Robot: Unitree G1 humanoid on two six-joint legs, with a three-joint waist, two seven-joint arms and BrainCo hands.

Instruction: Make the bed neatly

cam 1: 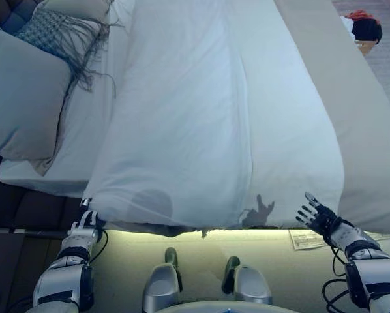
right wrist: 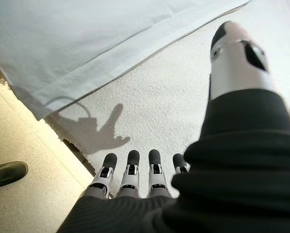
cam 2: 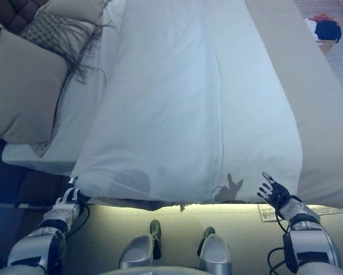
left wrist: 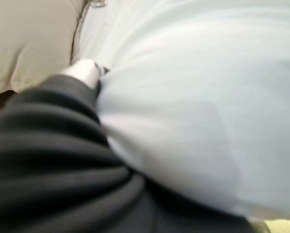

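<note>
A white sheet [cam 1: 195, 117] lies spread along the bed, and its near edge hangs over the bed's side. My left hand [cam 1: 84, 225] is at the sheet's near left corner. In the left wrist view the thumb [left wrist: 84, 73] presses into gathered white cloth [left wrist: 193, 107], so the hand is shut on that corner. My right hand [cam 1: 319, 216] is open with its fingers spread, just off the sheet's near right corner. In the right wrist view its straight fingers [right wrist: 130, 170] hover over a cream textured cover [right wrist: 174, 97] beside the sheet's edge [right wrist: 87, 43].
A beige pillow [cam 1: 22, 98] and a fringed cushion [cam 1: 51, 32] lie at the head of the bed on the left, against a dark tufted headboard [cam 2: 11, 14]. A cream cover [cam 1: 355, 117] runs along the right side. A paper [cam 1: 309, 239] lies on the floor. A basket [cam 1: 364, 29] stands far right.
</note>
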